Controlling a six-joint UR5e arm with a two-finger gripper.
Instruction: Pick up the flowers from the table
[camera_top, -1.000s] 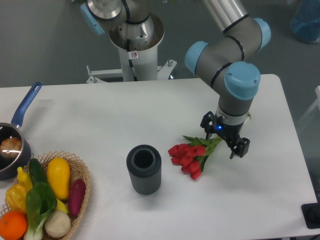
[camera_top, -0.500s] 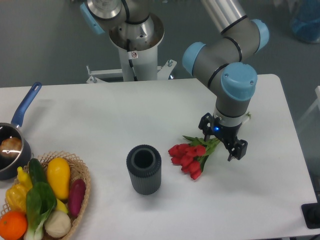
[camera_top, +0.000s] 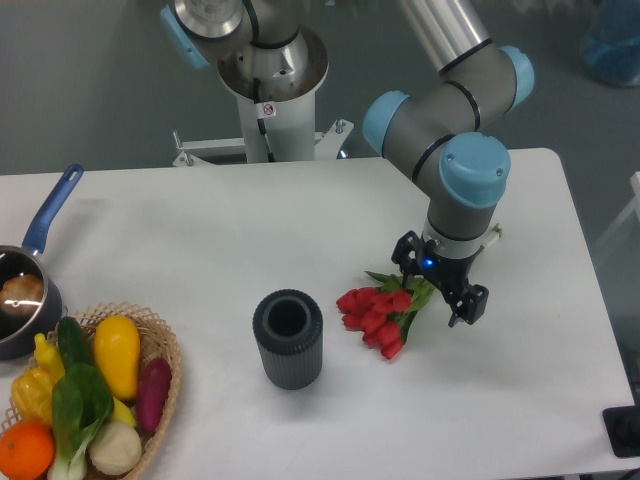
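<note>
The flowers (camera_top: 378, 318) lie on the table (camera_top: 200, 230) just right of the vase (camera_top: 288, 339), blooms toward it. The gripper (camera_top: 438, 293) hangs over their green stems, jaws spread apart, holding nothing. The bunch looks light, soft and crushable; the bundled stems are the safest hold.

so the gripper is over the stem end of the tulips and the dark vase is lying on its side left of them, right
Not quite: the dark vase stands upright, its open mouth facing up, as the camera view shows. The rest holds: the gripper is over the stem end of the tulips, and the vase is left of them.
</note>
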